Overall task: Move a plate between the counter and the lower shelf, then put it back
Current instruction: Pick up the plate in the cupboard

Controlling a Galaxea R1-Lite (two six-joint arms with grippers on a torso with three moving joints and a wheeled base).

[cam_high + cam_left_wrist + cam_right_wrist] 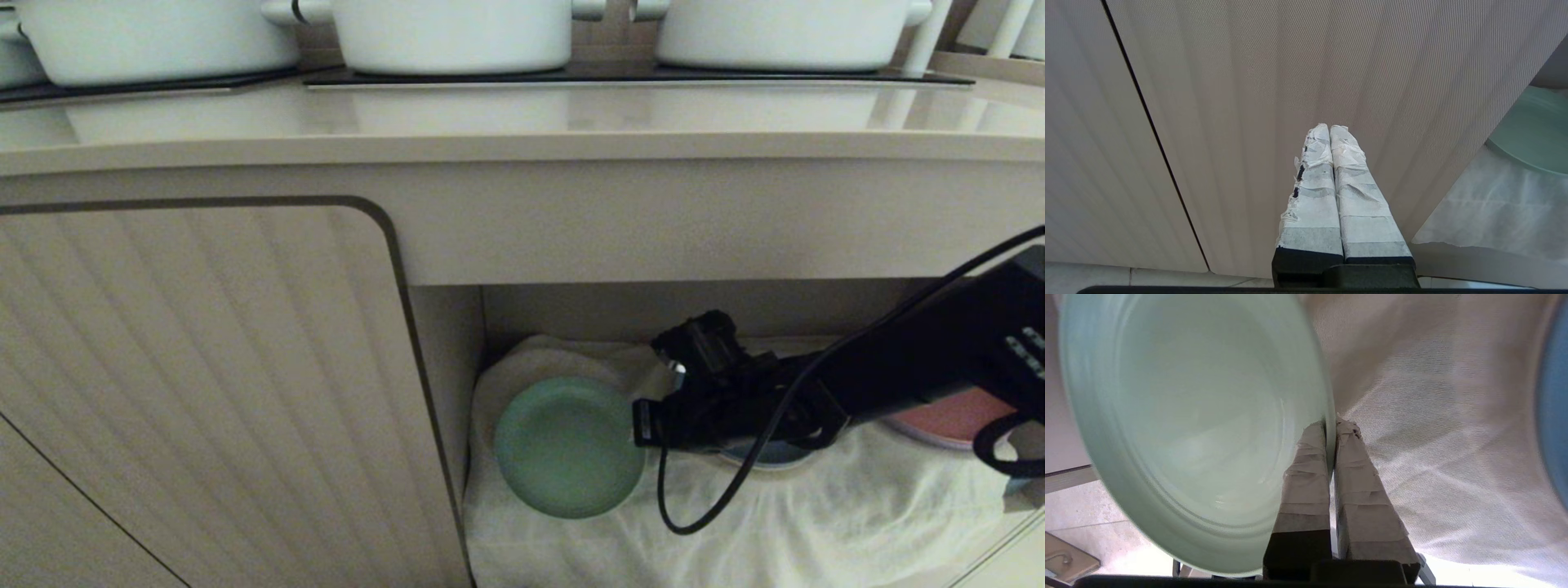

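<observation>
The mint-green plate (567, 445) is in the lower shelf (735, 506) at its left end, over the off-white cloth. My right gripper (641, 425) reaches in from the right and is shut on the plate's right rim. In the right wrist view the plate (1188, 416) fills about the left half of the frame, and its rim is pinched between the taped fingertips of the right gripper (1330, 426). Whether the plate rests on the cloth or is lifted I cannot tell. The counter (522, 122) runs above. My left gripper (1330, 128) is shut and empty, in front of the ribbed cabinet door.
A blue plate (767, 456) lies under my right arm and a pink plate (951, 420) further right on the cloth. Three white pots (453, 33) stand on the black hob panel (637, 75). The ribbed door (204, 392) closes off the left.
</observation>
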